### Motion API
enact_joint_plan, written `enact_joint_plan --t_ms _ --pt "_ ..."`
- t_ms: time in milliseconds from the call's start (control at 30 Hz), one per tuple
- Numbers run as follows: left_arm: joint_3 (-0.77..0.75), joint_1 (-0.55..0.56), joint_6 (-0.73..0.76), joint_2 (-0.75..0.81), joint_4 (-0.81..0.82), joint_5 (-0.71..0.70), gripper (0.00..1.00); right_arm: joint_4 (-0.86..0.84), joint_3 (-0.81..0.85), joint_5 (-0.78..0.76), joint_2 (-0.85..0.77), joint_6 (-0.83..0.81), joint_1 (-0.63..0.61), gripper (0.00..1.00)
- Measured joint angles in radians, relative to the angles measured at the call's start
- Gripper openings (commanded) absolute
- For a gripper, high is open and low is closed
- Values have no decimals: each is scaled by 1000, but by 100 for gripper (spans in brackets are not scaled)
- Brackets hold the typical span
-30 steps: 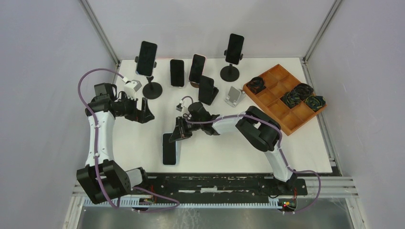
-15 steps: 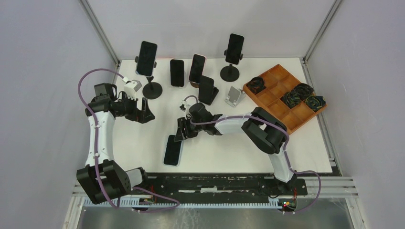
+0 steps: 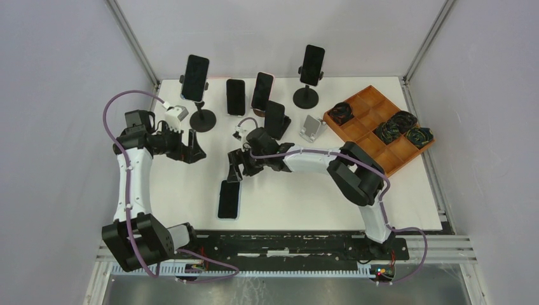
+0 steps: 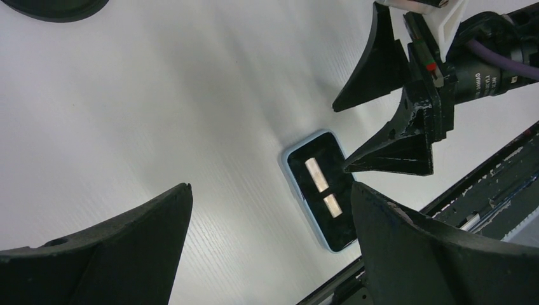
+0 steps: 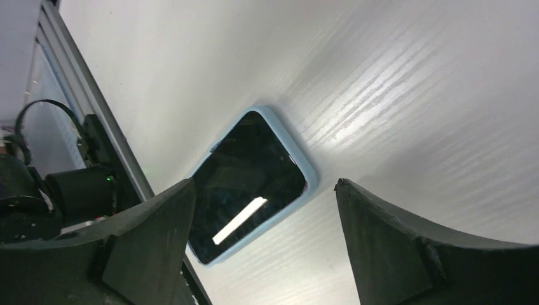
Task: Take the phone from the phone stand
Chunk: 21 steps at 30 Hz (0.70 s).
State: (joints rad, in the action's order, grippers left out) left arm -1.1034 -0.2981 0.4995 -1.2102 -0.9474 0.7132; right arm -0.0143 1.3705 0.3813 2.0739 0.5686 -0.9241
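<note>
A phone (image 3: 229, 199) in a light-blue case lies flat, screen up, near the table's front edge; it also shows in the left wrist view (image 4: 320, 189) and the right wrist view (image 5: 248, 184). My right gripper (image 3: 236, 170) hangs open just behind the phone's far end, its fingers apart and touching nothing (image 5: 264, 183). An empty silver phone stand (image 3: 311, 128) sits at mid-right. My left gripper (image 3: 194, 147) is open over bare table to the left (image 4: 270, 187).
Along the back, two black round-base stands (image 3: 203, 119) (image 3: 306, 97) each hold a phone, and three more phones (image 3: 236, 96) (image 3: 262, 90) (image 3: 274, 119) stand propped between them. A wooden compartment tray (image 3: 365, 101) with dark cable bundles lies at the right.
The right gripper has opened, let go of the phone and drawn back toward the rear. The phone stays flat on the table. The left arm has not moved.
</note>
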Motion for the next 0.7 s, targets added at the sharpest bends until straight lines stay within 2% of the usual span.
enact_joint_plan --t_ms 67,367,567,700 --pt "-7 0 0 -1 0 2 100 34 3 -20 -19 -27 4 98" --pt "-53 0 0 -24 1 8 100 202 41 -83 -160 -201 55 98" --pt "-65 0 0 -53 0 44 100 272 91 -338 -310 -412 95 98" --pt "-65 0 0 -69 0 50 100 245 74 -350 -403 -459 206 98"
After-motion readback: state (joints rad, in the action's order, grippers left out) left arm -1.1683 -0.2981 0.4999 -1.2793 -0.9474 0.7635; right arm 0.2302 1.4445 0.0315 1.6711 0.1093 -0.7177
